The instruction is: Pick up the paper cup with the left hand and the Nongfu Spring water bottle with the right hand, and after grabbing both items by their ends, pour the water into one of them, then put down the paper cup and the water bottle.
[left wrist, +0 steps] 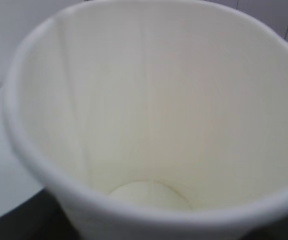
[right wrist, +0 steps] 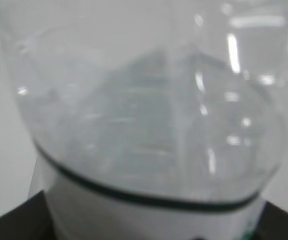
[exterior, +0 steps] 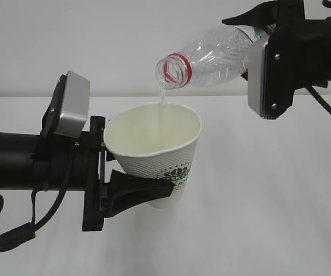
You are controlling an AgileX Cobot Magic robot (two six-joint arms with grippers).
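Observation:
The white paper cup (exterior: 153, 144) with a green logo hangs above the table, tilted slightly, its cream inside filling the left wrist view (left wrist: 149, 100). My left gripper (exterior: 145, 190) is shut on its lower end; one black finger (exterior: 133, 188) crosses the front. The clear, capless Nongfu Spring water bottle (exterior: 211, 54) lies tilted, red-ringed mouth down-left over the cup rim. My right gripper (exterior: 256, 35) is shut on its base end. A thin stream of water (exterior: 162, 98) falls from the mouth into the cup. In the right wrist view the bottle (right wrist: 149, 115) fills the frame.
A white table (exterior: 269, 201) lies under both arms, with a plain white wall behind. The left arm's black cable (exterior: 15, 233) loops down at the lower left. The right arm's grey box module (exterior: 269, 75) hangs to the right of the cup.

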